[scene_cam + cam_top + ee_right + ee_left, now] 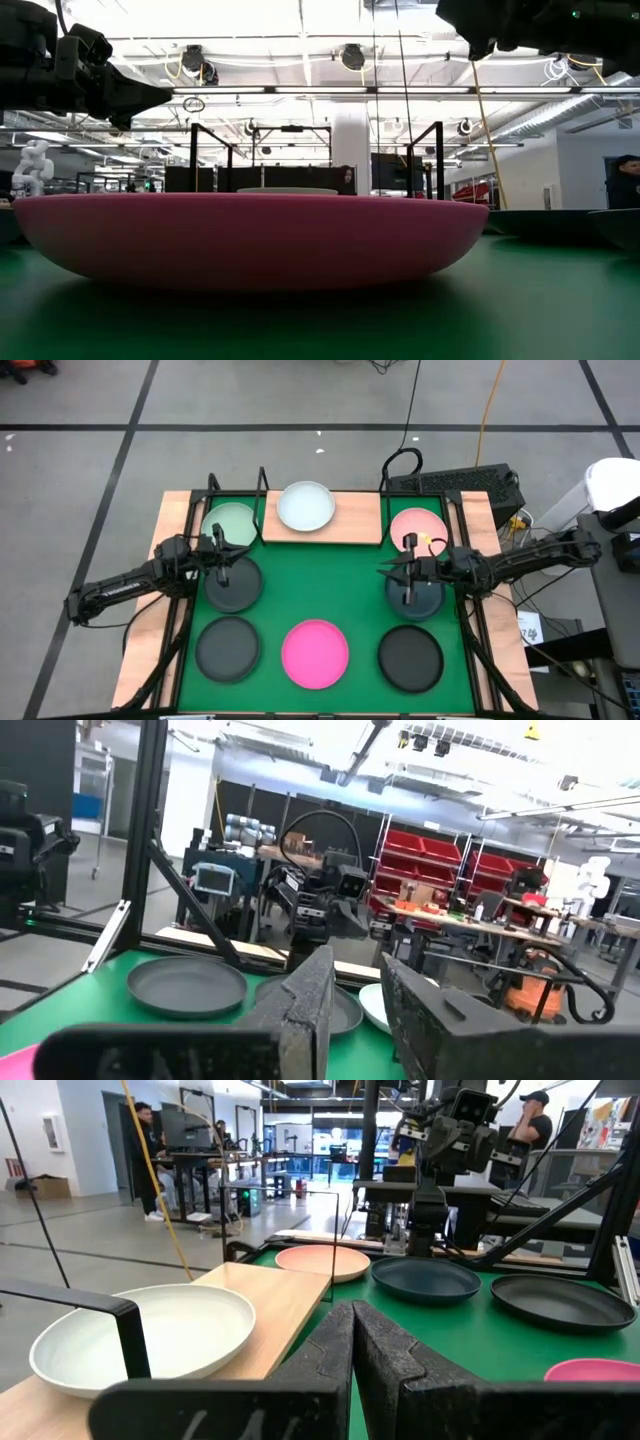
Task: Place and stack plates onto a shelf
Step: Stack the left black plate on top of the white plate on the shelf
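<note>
My left end effector is closed and empty, my right end effector half open over a dark plate; stiff, light, probably slick, so I'd pinch its rim.

No readable text, label, brand, number or sign shows in any view.

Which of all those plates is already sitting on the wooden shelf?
Only the white plate sits on the wooden shelf, at the back middle. The mint, pink, magenta and four dark plates all lie on the green mat.
</note>
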You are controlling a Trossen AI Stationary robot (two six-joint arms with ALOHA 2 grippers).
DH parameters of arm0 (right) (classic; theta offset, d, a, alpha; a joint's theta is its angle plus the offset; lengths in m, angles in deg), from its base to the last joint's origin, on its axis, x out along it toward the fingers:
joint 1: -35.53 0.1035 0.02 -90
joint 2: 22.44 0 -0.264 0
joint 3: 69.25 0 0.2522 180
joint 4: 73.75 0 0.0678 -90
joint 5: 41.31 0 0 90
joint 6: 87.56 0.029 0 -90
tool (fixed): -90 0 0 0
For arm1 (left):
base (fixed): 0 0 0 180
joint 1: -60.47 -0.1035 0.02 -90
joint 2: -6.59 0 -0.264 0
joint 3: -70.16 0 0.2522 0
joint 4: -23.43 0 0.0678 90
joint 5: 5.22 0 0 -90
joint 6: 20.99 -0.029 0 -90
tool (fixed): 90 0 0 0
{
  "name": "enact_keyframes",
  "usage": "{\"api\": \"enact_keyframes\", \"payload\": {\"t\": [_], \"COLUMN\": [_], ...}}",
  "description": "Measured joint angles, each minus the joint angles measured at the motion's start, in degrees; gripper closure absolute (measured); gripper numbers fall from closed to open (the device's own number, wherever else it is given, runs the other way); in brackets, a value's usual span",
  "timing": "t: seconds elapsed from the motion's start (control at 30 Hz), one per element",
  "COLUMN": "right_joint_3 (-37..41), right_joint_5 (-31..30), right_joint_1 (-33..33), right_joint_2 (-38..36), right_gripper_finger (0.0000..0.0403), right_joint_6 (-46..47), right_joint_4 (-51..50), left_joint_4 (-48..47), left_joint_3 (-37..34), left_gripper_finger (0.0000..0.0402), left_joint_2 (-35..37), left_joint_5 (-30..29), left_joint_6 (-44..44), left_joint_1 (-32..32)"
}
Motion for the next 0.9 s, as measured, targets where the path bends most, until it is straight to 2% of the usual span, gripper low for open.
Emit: {"api": "enact_keyframes", "payload": {"t": [0.3, 0.53, 0.67, 0.77, 0.9], "right_joint_3": [0.0, 0.0, 0.0, 0.0, 0.0], "right_joint_5": [0.05, 0.05, -0.02, -0.09, -0.15], "right_joint_1": [0.0, 0.0, 0.0, 0.0, -0.02], "right_joint_2": [0.0, 0.03, 0.03, 0.03, 0.03], "right_gripper_finger": [0.0332, 0.0332, 0.0332, 0.0332, 0.0332], "right_joint_6": [-0.15, -0.17, -0.65, -1.25, -1.4], "right_joint_4": [-0.78, -0.73, -0.43, -0.65, -0.72], "left_joint_4": [0.4, 10.03, 14.72, 7.78, -10.58], "left_joint_3": [0.0, 0.0, 1.86, 7.38, 18.11], "left_gripper_finger": [0.0392, 0.0392, 0.0392, 0.0392, 0.0392], "left_joint_2": [0.0, -0.02, -0.02, -0.98, -7.19], "left_joint_5": [-0.04, 0.07, 0.02, 0.52, -3.8], "left_joint_6": [4.61, 5.31, 1.7, -0.41, -4.78], "left_joint_1": [-0.01, 0.01, 0.01, 0.56, 2.87]}}
